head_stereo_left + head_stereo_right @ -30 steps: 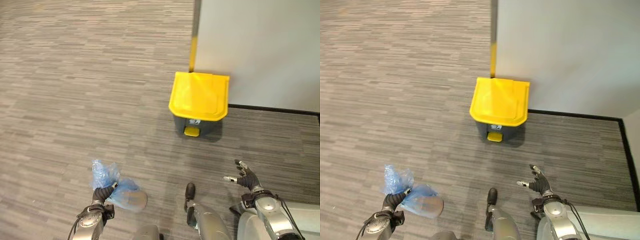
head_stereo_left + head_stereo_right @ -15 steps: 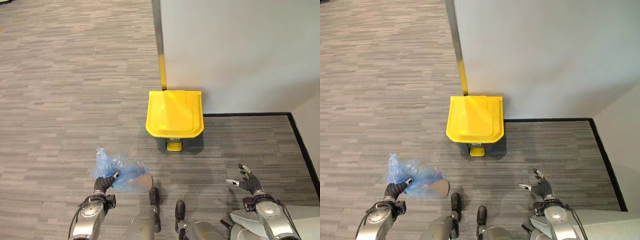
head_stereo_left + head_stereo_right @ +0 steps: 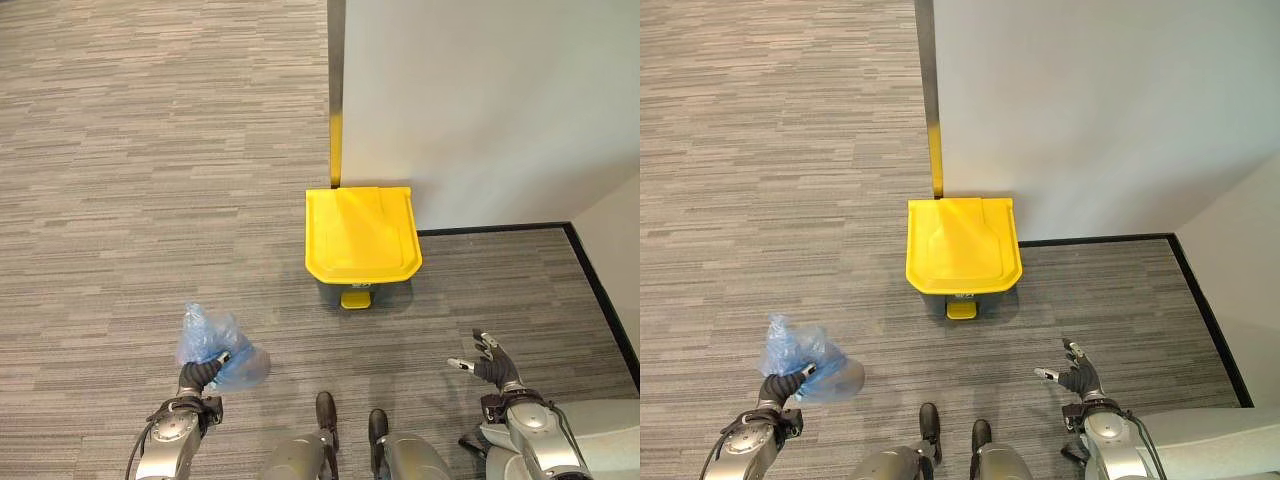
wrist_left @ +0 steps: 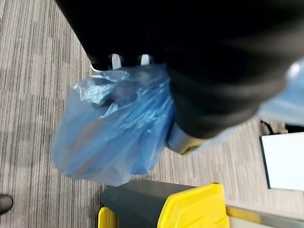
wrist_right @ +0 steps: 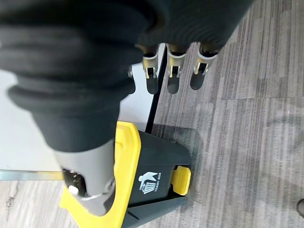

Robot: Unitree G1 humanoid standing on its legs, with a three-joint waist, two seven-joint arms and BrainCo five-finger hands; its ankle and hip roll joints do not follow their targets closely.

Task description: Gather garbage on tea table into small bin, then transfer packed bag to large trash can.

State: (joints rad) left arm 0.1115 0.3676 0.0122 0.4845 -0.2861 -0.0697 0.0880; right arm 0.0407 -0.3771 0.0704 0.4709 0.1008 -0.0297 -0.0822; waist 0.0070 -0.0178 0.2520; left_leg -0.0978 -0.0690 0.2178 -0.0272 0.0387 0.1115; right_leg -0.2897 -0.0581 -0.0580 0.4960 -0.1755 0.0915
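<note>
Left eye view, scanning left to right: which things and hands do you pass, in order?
blue garbage bag held in the left hand → yellow-lidded trash can against the white wall → right hand, open and empty

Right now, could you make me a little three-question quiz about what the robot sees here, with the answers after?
1. True or false: the yellow lid of the large trash can is open.
2. Which hand carries the blue plastic bag? A: left hand. B: right hand.
3. Fill in: the yellow pedal sticks out at the can's foot on the side facing the ____.

Key
1. False; the lid lies shut.
2. A; its fingers are curled round the bag's neck, while the right hand is open and holds nothing.
3. Robot.
</note>
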